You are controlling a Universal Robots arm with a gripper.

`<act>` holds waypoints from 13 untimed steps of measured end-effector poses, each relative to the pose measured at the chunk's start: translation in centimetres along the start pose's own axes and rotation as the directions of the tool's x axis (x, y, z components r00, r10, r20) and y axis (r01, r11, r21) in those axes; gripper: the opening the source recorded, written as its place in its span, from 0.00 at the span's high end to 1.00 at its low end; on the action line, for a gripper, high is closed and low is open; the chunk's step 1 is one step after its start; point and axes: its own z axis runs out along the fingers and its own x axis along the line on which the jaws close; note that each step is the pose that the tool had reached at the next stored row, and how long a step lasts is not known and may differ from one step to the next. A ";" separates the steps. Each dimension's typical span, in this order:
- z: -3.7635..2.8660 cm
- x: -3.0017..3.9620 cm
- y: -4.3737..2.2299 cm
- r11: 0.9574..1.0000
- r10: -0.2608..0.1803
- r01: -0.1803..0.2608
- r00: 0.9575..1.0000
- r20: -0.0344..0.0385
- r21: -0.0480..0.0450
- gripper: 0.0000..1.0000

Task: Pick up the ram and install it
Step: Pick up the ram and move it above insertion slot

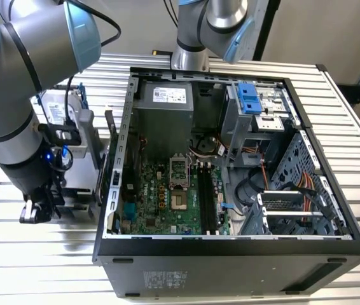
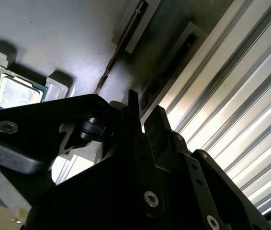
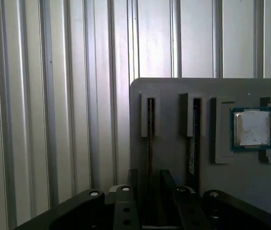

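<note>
The ram [image 3: 149, 125] stands on edge as a thin dark strip in a slot of a grey holder tray [image 3: 171, 158]; the second wrist view shows the ram [image 2: 122, 44] as a slim edge too. A second stick [image 3: 192, 152] with a pale label sits in the neighbouring slot. My gripper [image 3: 149, 176] hangs just above the first stick, open, one black finger on each side and a gap wider than the stick. In the second wrist view the gripper [image 2: 145, 117] shows light between its fingers. In the exterior view the gripper [image 1: 37, 208] is low at the left, outside the case.
An open computer case [image 1: 231, 251] fills the middle of the slatted metal table [image 1: 34, 267], with a green motherboard [image 1: 161, 197] and long dark memory slots [image 1: 205, 198] inside. A bare processor chip [image 3: 252, 127] lies in the tray beside the sticks. A blue drive bracket [image 1: 249, 96] sits at the case's back.
</note>
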 end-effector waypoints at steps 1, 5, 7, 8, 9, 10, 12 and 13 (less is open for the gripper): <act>0.00 0.00 0.01 1.000 0.000 0.000 1.000 0.000 0.001 0.00; 0.01 0.00 0.02 1.000 0.000 0.000 1.000 0.000 0.004 0.00; 0.01 0.00 0.02 1.000 -0.001 0.001 1.000 0.000 0.004 0.00; 0.01 0.00 0.02 1.000 -0.001 0.001 1.000 0.000 0.004 0.00; 0.01 0.00 0.02 1.000 -0.001 0.001 1.000 0.000 0.004 0.00; 0.01 0.00 0.02 1.000 -0.001 0.001 1.000 0.000 0.004 0.00; 0.01 0.00 0.02 1.000 -0.001 0.001 1.000 0.000 0.004 0.00; 0.01 0.00 0.02 1.000 -0.001 0.001 1.000 0.000 0.004 0.00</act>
